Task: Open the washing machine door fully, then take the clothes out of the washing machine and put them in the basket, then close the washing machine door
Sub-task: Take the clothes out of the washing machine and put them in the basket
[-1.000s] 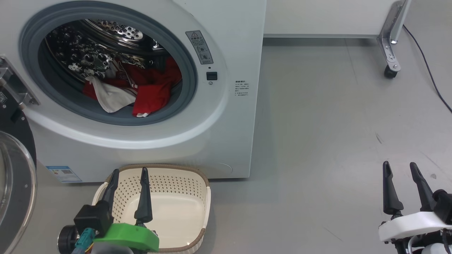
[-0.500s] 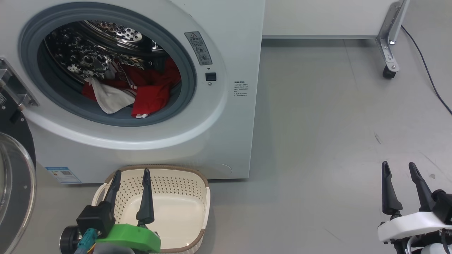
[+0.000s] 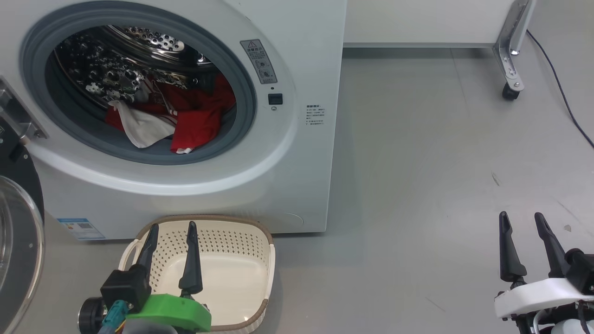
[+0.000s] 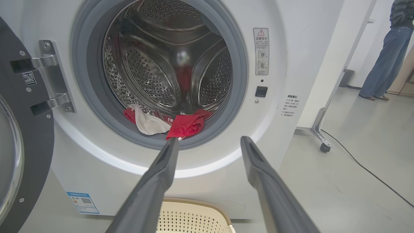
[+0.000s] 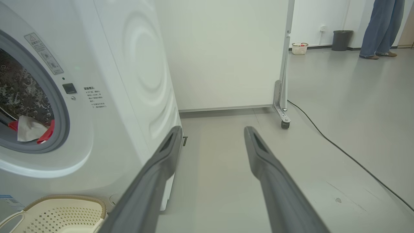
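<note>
Both tools stand with their fingers spread apart and nothing between them. Left tool [image 3: 172, 226] hangs low in front of the washing machine [image 3: 306, 55], over the basket [image 3: 218, 218], and its wrist view looks straight at the machine's round opening. Right tool [image 3: 520, 215] sits well off the machine's right-hand corner, above bare floor, and points past the machine's side panel.

The washing machine door [image 4: 35, 145] is swung out on its hinge at the left of the machine's opening, its black rim and glass facing away from the drum; it looks fully open, so I judge the first step finished. The clothes [image 3: 185, 116], red cloth with a white panel, lie heaped at the bottom front of the drum, with one red fold draped on the grey seal [image 3: 241, 74] at the machine's mouth. The basket rests on the floor against the foot of the machine, directly below the opening, and holds nothing.

So the step in hand looks like the unloading, not yet begun. The next move probably falls to the left tool: rise from the basket to the machine's opening, go in over the seal lip without catching it, and close on the near red fold. A pinch deep into the heap may bring both garments out together.
</note>
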Motion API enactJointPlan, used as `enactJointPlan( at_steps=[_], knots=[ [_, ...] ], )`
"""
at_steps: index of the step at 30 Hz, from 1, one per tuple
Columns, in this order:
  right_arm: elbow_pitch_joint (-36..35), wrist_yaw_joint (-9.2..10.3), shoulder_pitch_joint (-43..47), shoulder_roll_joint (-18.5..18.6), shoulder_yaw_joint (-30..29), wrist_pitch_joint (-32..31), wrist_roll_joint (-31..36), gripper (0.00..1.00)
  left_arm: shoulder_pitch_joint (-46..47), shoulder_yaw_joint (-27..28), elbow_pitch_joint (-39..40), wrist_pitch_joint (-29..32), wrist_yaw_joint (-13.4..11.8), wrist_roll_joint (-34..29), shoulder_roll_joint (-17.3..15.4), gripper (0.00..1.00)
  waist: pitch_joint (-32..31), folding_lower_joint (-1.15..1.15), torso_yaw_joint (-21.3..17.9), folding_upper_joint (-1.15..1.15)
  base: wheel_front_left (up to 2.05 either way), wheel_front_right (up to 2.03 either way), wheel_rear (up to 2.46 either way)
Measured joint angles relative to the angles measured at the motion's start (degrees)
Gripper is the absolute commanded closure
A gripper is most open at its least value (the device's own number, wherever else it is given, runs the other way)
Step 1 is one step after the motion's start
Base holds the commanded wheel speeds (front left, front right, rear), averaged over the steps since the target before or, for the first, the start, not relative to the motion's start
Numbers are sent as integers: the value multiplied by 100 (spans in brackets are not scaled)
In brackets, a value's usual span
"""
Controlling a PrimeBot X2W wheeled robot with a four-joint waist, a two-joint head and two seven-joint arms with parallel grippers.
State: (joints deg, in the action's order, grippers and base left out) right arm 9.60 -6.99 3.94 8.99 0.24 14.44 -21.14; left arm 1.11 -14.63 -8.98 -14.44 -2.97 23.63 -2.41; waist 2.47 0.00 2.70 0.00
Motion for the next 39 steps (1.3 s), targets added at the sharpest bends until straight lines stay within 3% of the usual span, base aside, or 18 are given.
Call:
enactJointPlan(
  at_steps=[14, 25, 39],
  knots=[
    [-220, 0, -17, 197, 219, 0, -122, 0, 54, 23, 31, 0, -188, -7, 0, 0, 567, 0, -203, 0, 0, 0, 0],
    [-387, 0, -286, 460, 339, 0, -432, 0, 832, 187, -391, 14, -327, -267, 3, 0, 1350, 0, -567, 0, 0, 0, 0],
    [-566, -1, -966, 655, 573, 0, -821, 0, 2842, 1385, -712, 564, -381, -281, -94, 0, 2530, 0, -1184, 0, 0, 0, 0]
  ],
)
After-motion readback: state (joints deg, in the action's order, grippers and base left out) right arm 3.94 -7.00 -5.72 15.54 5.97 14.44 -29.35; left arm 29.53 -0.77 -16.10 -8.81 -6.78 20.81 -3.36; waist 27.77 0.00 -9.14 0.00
